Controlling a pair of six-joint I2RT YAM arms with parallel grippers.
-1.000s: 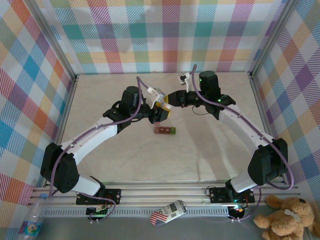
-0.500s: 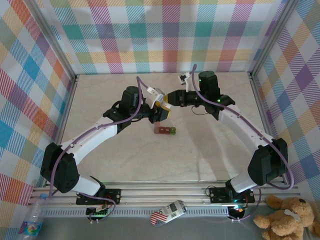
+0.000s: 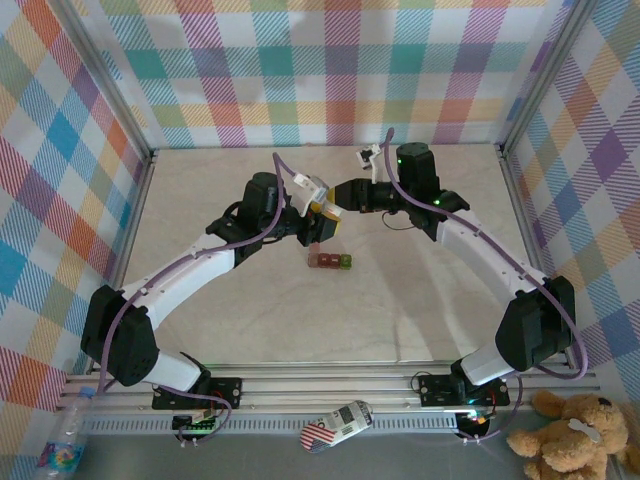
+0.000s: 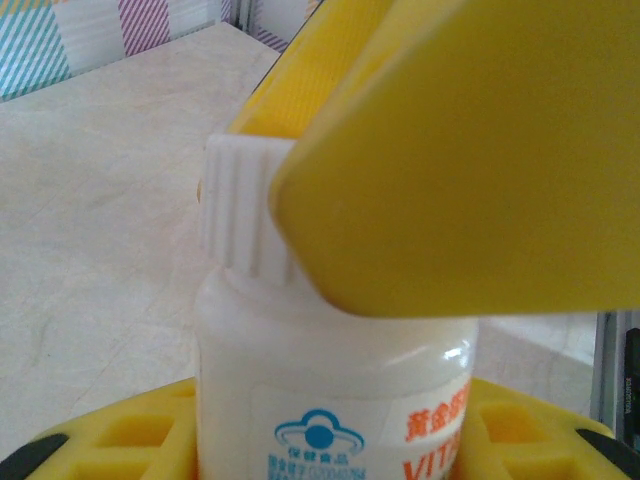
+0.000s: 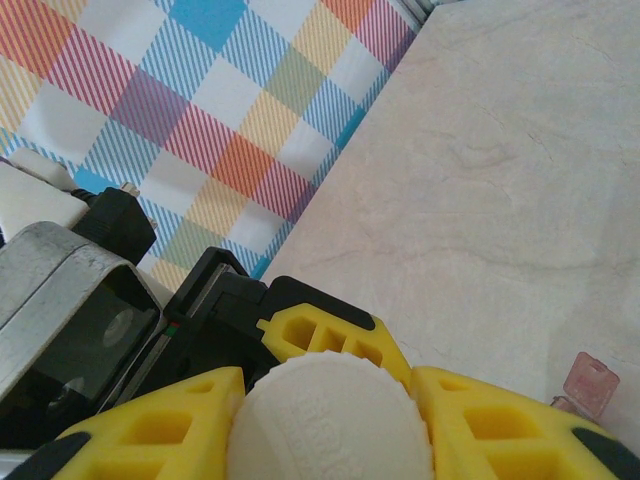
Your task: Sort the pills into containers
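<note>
Only readable stuff you've got is on the white bottle (image 4: pixel 330 390). Its label has a blue logo with "保健食品" under it, orange "黄金" cut off beside that, and "VIT" below. The cap (image 5: pixel 335 420) has raised lettering, but it's too blurry to read.

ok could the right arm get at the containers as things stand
Probably not yet: the right gripper is closed on the cap of the white bottle held by the left gripper. The containers lie uncovered on the table close by, so the way looks free once it lets go.

Left pincer (image 4: pixel 320 440), right pincer (image 5: pixel 330 420): both clenched.
</note>
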